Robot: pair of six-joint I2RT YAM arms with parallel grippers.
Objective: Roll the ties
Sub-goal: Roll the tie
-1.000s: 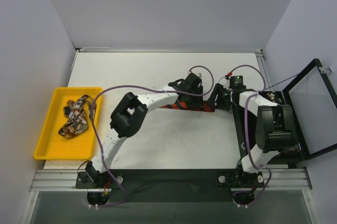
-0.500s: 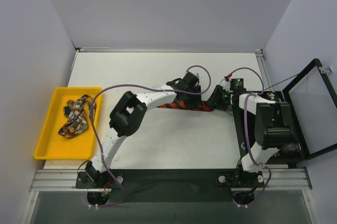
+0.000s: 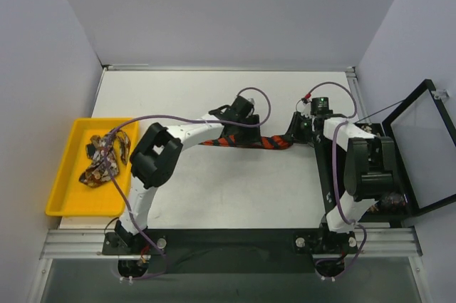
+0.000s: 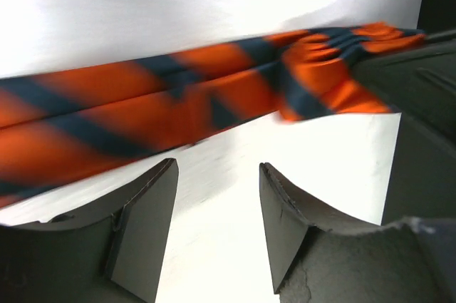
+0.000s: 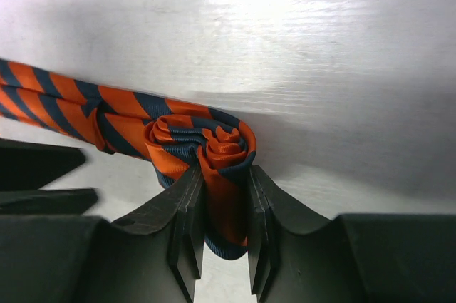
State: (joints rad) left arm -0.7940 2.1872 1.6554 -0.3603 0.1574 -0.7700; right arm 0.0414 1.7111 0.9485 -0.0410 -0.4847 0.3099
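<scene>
Top external view: we see a yellow tray [image 3: 63, 209] at the left edge of the white table [image 3: 228, 196]. In it lies a loose heap of patterned ties [image 3: 100, 166], brown, cream and black, crumpled together in the far part of the tray. We cannot tell how many are in the heap.

The striped tie [image 3: 265, 142], red-orange with dark bands, is outside the tray, stretched across the middle of the table between the two grippers. In the right wrist view its end is wound into a small roll [image 5: 203, 142] resting on the table, and the right gripper [image 5: 223, 182] has its fingers clamped on the roll's near side. In the left wrist view the left gripper [image 4: 217, 175] hovers just beside the flat length of the tie, fingers apart with only bare table between them.
</scene>
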